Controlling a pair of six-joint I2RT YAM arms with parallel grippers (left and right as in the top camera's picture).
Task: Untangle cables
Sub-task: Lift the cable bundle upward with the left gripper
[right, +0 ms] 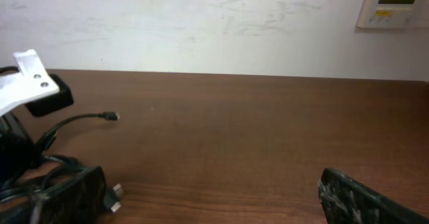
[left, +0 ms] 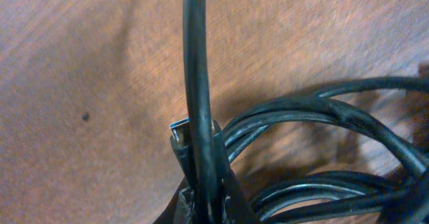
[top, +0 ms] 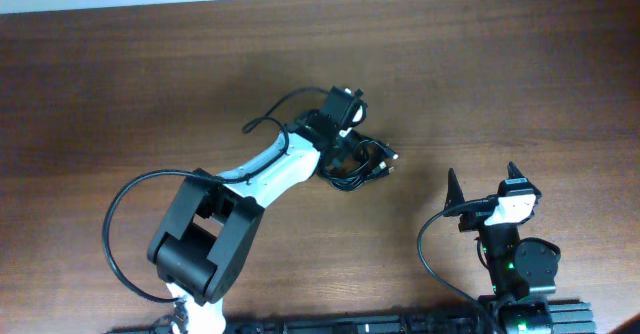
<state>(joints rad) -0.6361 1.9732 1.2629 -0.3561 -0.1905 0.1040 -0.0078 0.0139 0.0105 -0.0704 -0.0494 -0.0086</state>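
Closest to the left wrist lens: one strand of the cables (left: 198, 83) rises straight from the left jaws, which are clenched on it, with a small plug (left: 179, 133) beside it. The tangle lies mid-surface (top: 120, 84). Right jaws spread wide, empty, well apart. The cords look light, limp and smooth, so likely to slip. Best hold: near a plug end.

top-down overhead, low wrist views, common cables (top: 358, 164)
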